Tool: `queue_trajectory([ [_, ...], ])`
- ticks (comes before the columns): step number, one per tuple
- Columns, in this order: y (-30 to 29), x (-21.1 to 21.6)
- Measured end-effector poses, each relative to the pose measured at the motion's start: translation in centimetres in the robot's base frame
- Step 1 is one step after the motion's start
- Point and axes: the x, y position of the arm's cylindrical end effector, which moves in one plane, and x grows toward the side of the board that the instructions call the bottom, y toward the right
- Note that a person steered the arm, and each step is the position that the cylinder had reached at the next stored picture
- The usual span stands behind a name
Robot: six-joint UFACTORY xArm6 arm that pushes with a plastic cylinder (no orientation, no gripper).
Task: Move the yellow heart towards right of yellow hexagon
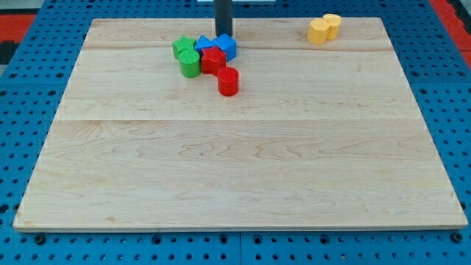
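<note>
Dark and straight, the rod comes down from the view's top and my tip (223,34) sits at the upper edge of a cluster of blocks, right against the top of a blue plastic block (226,46). With no jaws on this arm, nothing is opened, closed or held; the rod only touches. Beside that block lies a second blue block (202,43), partly hidden. A green star-like block (182,48) and a green cylinder (190,63) sit to the view's left, a red block (213,59) in the middle, and a red cylinder (229,81) just below. Well apart, near the pale wooden board's (235,169) top right, two yellow blocks touch: the yellow hexagon (319,31) and the yellow heart (333,23), the heart already on its right, slightly higher.
</note>
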Motion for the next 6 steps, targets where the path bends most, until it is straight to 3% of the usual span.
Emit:
queue_trajectory([
  [2,3.7,-0.7],
  [3,9.2,-2.6],
  [4,9.5,-4.7],
  [6,22.8,-4.7],
])
